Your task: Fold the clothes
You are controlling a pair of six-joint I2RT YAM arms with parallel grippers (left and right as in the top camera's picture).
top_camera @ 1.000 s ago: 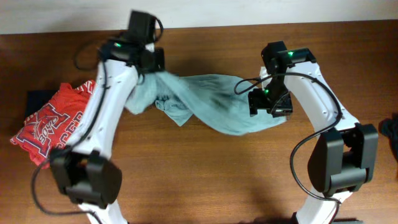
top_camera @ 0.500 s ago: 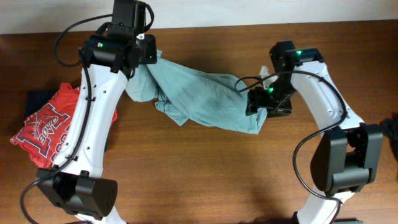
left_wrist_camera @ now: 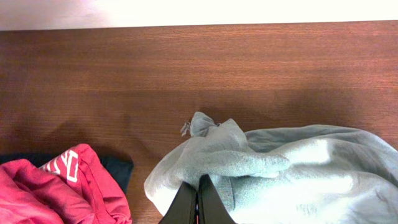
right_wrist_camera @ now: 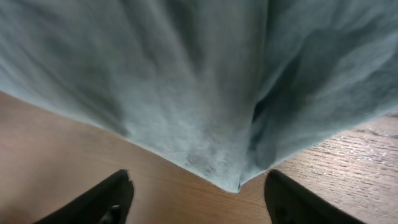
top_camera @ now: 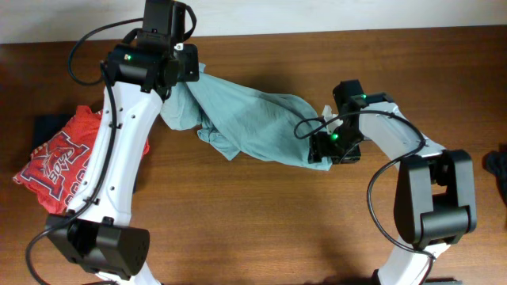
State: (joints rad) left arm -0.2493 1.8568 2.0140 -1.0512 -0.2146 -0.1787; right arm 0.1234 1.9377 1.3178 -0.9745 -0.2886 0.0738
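The pale grey-teal T-shirt (top_camera: 253,123) lies bunched across the table's middle, one end lifted at the upper left. My left gripper (top_camera: 190,73) is shut on a fold of it (left_wrist_camera: 249,165), fingers pressed together (left_wrist_camera: 198,202). My right gripper (top_camera: 323,150) is partly open and closing, its fingers just off the shirt's right corner (right_wrist_camera: 233,180), which rests on the wood between them, untouched. The red "SOCCER" shirt (top_camera: 67,158) lies at the left on a dark navy garment (top_camera: 47,127); both also show in the left wrist view, the red shirt (left_wrist_camera: 56,186) and the navy one (left_wrist_camera: 115,171).
The wooden table (top_camera: 261,229) runs to a pale wall at the far edge (left_wrist_camera: 186,12). A dark object (top_camera: 497,166) sits at the right edge. Black cables hang from both arms.
My right gripper moved left and down toward the shirt's right corner; the corner now lies on the table. My left gripper lifted its end up and left earlier, then held still.
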